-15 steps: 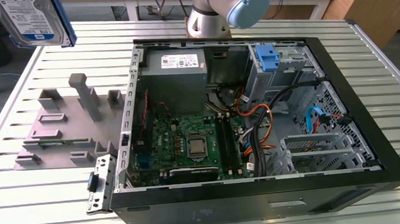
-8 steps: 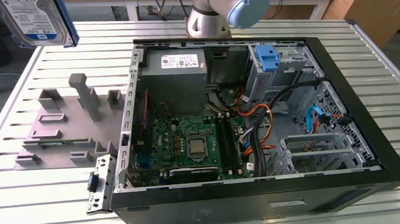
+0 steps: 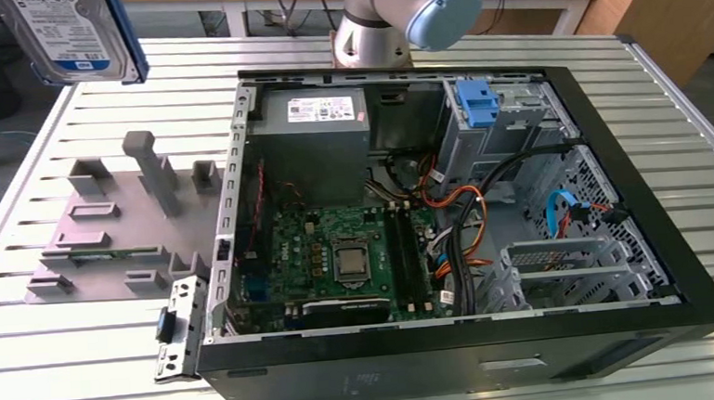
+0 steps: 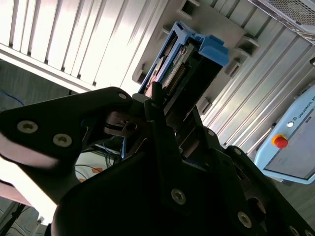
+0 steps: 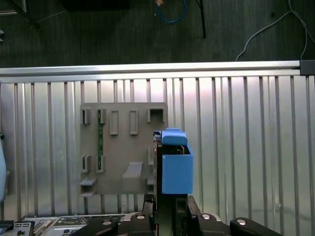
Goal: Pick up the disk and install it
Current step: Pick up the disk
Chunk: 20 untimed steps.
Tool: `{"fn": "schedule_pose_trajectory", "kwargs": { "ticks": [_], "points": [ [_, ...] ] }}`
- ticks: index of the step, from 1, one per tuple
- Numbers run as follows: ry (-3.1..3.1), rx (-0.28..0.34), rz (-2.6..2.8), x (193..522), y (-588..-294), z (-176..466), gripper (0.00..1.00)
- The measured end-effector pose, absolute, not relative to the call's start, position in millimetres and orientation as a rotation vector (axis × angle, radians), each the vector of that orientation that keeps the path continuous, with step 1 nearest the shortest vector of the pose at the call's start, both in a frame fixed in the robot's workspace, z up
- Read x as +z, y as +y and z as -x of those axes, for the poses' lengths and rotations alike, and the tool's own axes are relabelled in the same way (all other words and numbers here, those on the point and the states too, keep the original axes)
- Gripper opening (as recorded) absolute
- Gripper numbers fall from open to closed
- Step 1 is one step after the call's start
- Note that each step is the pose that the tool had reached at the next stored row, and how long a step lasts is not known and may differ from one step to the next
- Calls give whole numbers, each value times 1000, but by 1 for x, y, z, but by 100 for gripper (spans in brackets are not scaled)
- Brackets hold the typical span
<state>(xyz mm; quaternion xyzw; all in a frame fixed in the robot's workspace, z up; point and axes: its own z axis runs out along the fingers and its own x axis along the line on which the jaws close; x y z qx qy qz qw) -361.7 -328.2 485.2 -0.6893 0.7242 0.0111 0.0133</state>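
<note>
The disk [image 3: 74,36], a silver drive with a white-and-blue label in a blue carrier, hangs in the air at the exterior view's upper left, above the slatted table. Both wrist views show the disk [image 5: 174,167] [image 4: 189,64] edge-on, with my gripper [image 5: 170,202] [image 4: 165,120] shut on its near end. Below it in the first wrist view lies the grey fixture plate [image 5: 123,147]. The open computer case [image 3: 657,237] lies to the exterior view's right of the disk, with a drive bay [image 3: 519,116] at its far right corner.
A narrow blue latch [image 3: 481,104] stands in the drive bay beside a grey power supply box [image 3: 314,110]. Cables [image 3: 482,211] cross the case next to the green motherboard [image 3: 335,257]. The grey fixture plate [image 3: 123,224] carries upright posts. The arm's joint [image 3: 426,10] stands behind the case.
</note>
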Motion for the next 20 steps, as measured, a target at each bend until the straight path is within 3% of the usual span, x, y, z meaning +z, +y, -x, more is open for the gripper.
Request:
{"fn": "schedule_pose_trajectory", "kwargs": {
  "ticks": [20],
  "points": [
    [2256, 35, 2147, 485, -328, 351, 35]
  ]
}}
